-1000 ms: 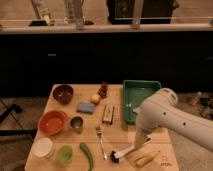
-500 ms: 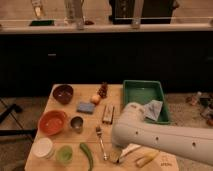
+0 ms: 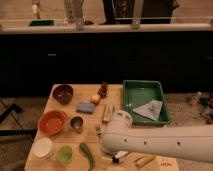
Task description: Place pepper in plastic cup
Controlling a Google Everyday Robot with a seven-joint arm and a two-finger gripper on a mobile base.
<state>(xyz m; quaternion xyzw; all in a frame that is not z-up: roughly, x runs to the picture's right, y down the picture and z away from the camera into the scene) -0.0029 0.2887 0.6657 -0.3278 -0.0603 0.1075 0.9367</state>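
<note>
The long green chili pepper lies flat on the wooden table, just right of the small translucent light-green plastic cup. The cup looks empty, so only a short lift is needed. The white robot arm reaches low across the front edge and hides the gripper beneath it, its fingers spread wide, holding nothing. The green plastic tray holds a crumpled grey-blue cloth. The orange bowl looks empty.
</note>
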